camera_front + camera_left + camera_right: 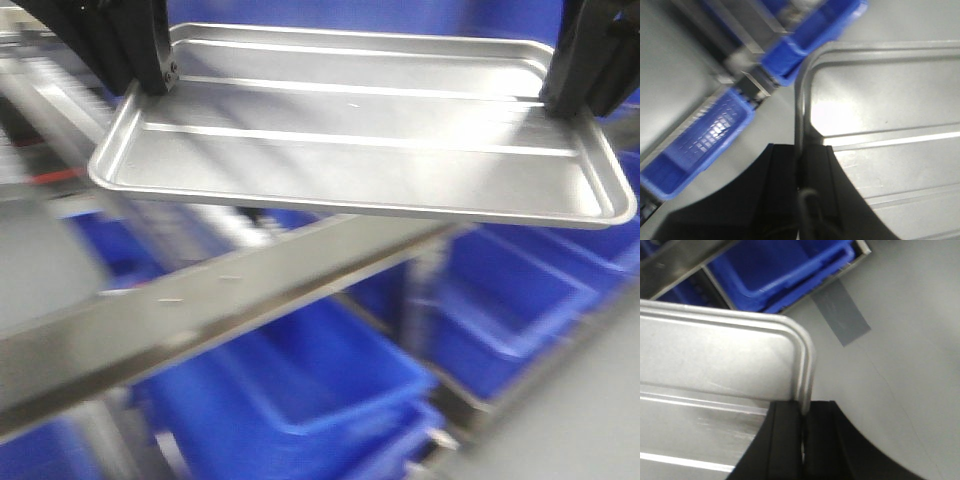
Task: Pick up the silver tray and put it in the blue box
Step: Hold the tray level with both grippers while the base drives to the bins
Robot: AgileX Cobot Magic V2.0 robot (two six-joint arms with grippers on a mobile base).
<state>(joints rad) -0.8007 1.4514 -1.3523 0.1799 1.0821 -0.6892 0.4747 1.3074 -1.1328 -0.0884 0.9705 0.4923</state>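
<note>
Two grippers carry the silver tray (360, 140) between them; our left gripper (800, 156) and right gripper (802, 411) each pinch the rim at a short end; the tray hangs level in the air, above a metal rail (200, 310) and the blue box (320, 385); we judge it light, stiff and slick, so the raised rim is our hold, with both ends kept even.

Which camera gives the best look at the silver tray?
Exterior front-facing: the silver tray shows nearly whole, rim and both ridges. The wrist views show only the ends gripped by the left claw and the right claw.
</note>
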